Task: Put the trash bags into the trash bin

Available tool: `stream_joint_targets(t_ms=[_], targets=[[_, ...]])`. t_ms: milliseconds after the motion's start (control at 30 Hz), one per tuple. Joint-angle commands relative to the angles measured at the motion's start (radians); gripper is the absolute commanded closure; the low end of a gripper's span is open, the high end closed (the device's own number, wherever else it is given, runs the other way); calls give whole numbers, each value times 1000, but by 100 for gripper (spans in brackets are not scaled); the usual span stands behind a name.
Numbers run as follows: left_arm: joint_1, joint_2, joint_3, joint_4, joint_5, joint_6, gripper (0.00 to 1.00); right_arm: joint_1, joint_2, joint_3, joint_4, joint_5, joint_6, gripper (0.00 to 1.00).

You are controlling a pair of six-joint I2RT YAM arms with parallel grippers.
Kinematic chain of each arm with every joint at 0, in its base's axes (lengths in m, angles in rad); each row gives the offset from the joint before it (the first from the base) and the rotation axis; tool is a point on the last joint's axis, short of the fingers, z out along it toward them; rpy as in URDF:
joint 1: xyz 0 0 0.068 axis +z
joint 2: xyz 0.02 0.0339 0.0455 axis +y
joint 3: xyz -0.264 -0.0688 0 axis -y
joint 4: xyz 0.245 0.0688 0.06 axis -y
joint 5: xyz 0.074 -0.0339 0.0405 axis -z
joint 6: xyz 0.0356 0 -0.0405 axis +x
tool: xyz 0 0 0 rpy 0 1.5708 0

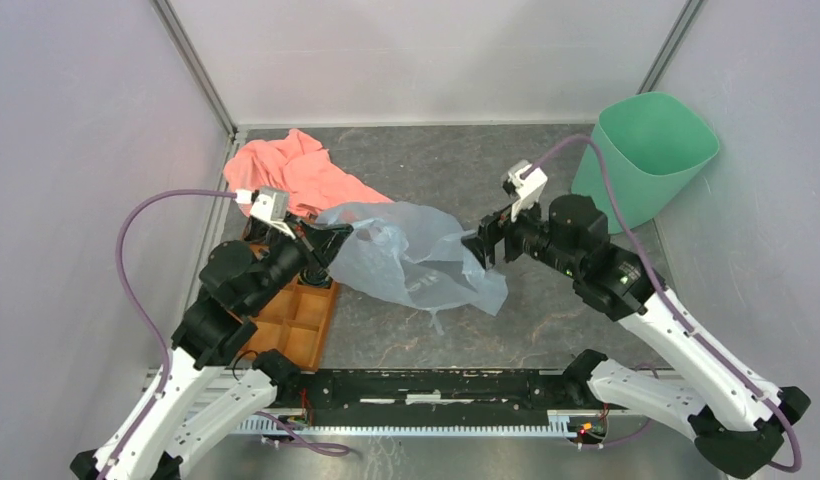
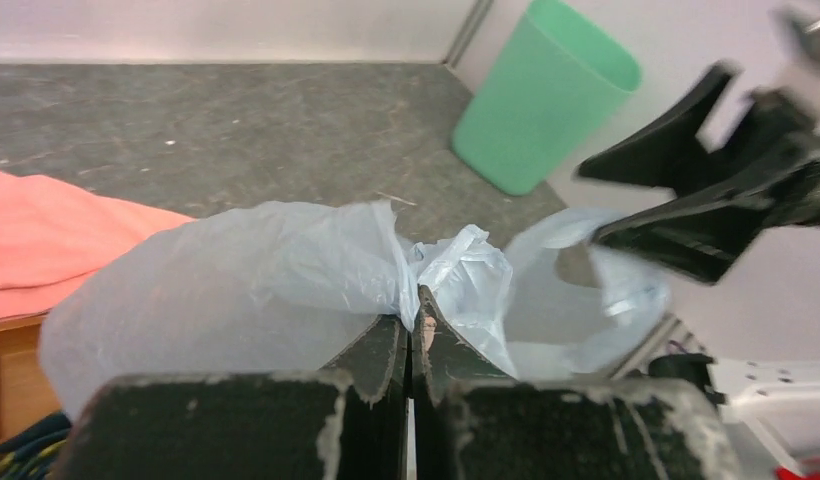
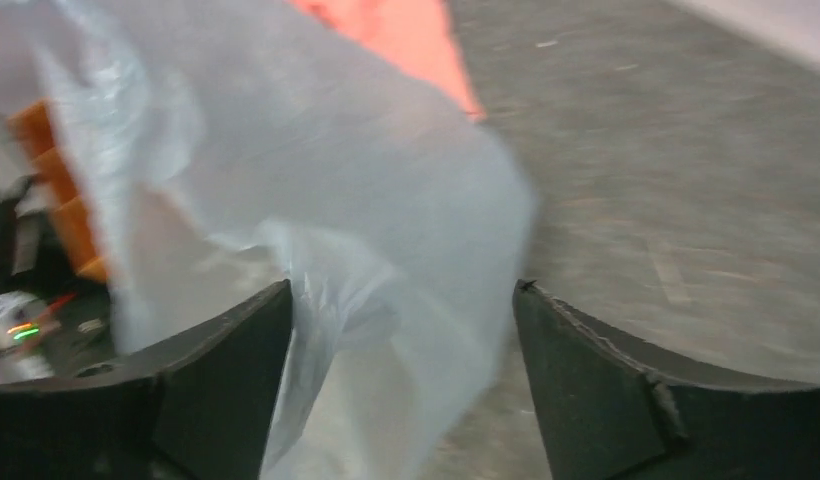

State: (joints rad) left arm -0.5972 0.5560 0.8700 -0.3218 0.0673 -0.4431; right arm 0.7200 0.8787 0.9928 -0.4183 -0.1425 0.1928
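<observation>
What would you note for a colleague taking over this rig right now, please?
Left gripper: shut on a pinch of the trash bag.
Right gripper: open, fingers either side of a fold of the bag, not yet closed.
Trash bin: upright in the far right corner; the bag is not in it.
Done: left grasp.
Left to do: probably close the right gripper, then carry the bag into the bin.

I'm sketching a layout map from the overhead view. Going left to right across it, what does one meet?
left gripper → trash bag → right gripper → trash bin. The pink cloth and orange tray overlap the left arm's span, so they are left out.
</observation>
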Motion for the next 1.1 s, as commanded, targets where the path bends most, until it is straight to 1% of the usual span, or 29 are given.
stream_joint_targets(t_ms=[0,133,167,300,367,400,433,467,500,567,633,700,733,767,800,900,933,1000,1067], targets=[[0,91,-24,31,-118,100,98,-1,55,196,-258,425,-168,3],[0,121,-56,60,-100,124,98,-1,81,291,-226,632,-222,2],[0,122,-65,66,-101,134,98,-2,85,301,-206,678,-228,2],[0,129,-74,70,-107,169,98,-8,132,325,-126,983,-238,2],[0,131,-77,71,-107,161,98,-12,175,338,-85,1095,-266,2],[0,131,-81,77,-94,151,98,-15,198,348,-70,1119,-271,2],[-1,131,-87,81,-77,143,98,-25,214,364,-54,1092,-278,2],[0,132,-94,84,-73,135,98,-30,226,370,-32,1032,-291,2],[0,130,-102,86,-54,126,98,-37,235,372,-10,1019,-296,2],[0,121,-129,92,-42,120,98,-72,278,392,8,1059,-297,2],[-8,111,-147,98,-49,119,98,-187,348,436,-31,1046,-273,4],[-24,107,-152,104,-58,124,98,-346,430,516,-124,898,-201,22],[-30,107,-151,108,-57,129,98,-404,460,539,-150,802,-195,27],[-36,106,-152,111,-57,132,98,-449,475,542,-148,747,-194,28],[-42,104,-157,113,-59,133,98,-473,485,533,-132,721,-196,27],[-56,104,-166,118,-62,134,98,-528,522,535,-105,724,-236,15],[-61,105,-166,115,-64,134,98,-556,536,540,-102,713,-238,13],[-69,105,-166,114,-64,141,98,-647,573,557,-117,642,-220,13],[-77,107,-165,113,-64,148,98,-714,609,574,-140,508,-216,14]])
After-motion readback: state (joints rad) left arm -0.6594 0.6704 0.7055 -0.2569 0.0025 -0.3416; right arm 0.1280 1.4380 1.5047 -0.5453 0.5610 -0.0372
